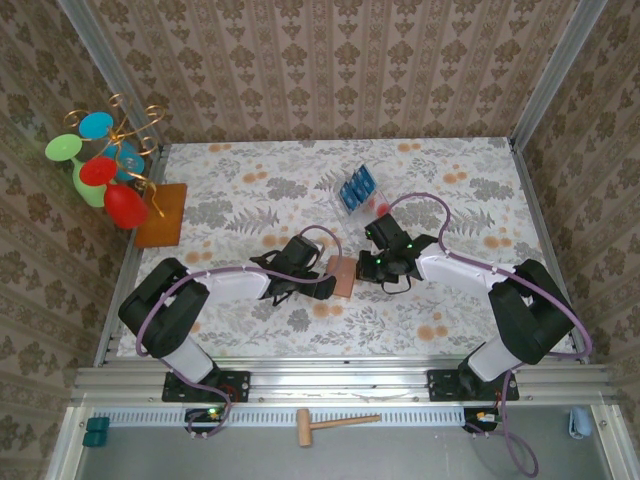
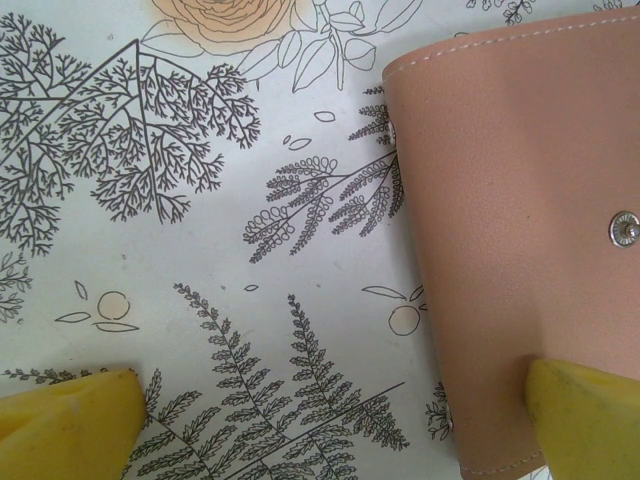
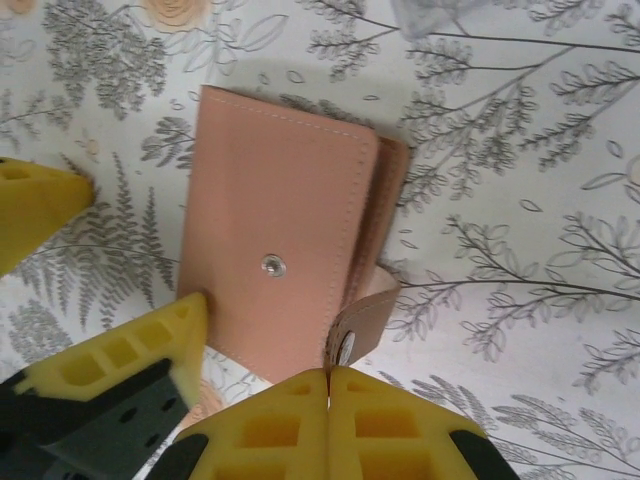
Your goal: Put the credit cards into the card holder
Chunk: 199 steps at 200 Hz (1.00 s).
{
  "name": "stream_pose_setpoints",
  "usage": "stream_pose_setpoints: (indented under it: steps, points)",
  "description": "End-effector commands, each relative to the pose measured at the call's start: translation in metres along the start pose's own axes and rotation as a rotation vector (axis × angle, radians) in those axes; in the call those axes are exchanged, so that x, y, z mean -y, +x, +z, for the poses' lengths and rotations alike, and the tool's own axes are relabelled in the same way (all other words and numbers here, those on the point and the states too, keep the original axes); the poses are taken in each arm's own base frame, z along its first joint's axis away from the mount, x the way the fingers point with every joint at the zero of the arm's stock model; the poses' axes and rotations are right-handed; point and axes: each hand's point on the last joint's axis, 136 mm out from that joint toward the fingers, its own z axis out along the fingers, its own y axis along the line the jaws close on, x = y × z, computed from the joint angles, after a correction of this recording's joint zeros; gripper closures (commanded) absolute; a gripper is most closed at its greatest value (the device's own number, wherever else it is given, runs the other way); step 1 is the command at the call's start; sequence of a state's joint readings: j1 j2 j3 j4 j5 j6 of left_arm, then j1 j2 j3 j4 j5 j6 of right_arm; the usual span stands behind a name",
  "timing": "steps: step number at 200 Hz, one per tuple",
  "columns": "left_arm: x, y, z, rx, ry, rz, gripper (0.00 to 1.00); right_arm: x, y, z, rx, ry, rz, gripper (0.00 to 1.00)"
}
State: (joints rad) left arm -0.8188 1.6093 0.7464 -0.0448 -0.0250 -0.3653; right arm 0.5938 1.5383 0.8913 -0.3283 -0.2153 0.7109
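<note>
Both arms reach inward to the card holder (image 1: 343, 275)
Left tool (image 2: 330, 430) spread at its 9 o'clock edge; right tool (image 3: 328, 385) pressed together at its 3 o'clock side

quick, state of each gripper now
left gripper: open, one finger at the card holder's edge, empty
right gripper: shut by its snap tab; a pinch cannot be told
</note>
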Motion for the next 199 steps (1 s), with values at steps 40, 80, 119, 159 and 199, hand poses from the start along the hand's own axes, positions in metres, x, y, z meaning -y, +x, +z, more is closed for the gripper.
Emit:
stream_pose_setpoints:
  steps: [40, 80, 119, 159, 199]
  points:
    - [0.000, 0.030, 0.012, -0.090, 0.009, 0.001, 0.00, -0.028, -0.014, 0.011, -0.016, -0.100, -0.005, 1.00]
    - [0.001, 0.029, 0.012, -0.090, 0.013, 0.003, 0.00, -0.031, -0.015, 0.023, -0.041, -0.105, -0.004, 1.00]
    - [0.002, 0.030, 0.014, -0.092, 0.015, 0.005, 0.00, -0.031, -0.013, 0.036, -0.067, -0.102, -0.003, 1.00]
    - [0.003, 0.029, 0.013, -0.091, 0.016, 0.007, 0.00, -0.029, -0.010, 0.047, -0.093, -0.097, 0.003, 1.00]
    - [0.002, 0.030, 0.014, -0.092, 0.015, 0.006, 0.00, -0.026, -0.007, 0.054, -0.108, -0.092, 0.007, 1.00]
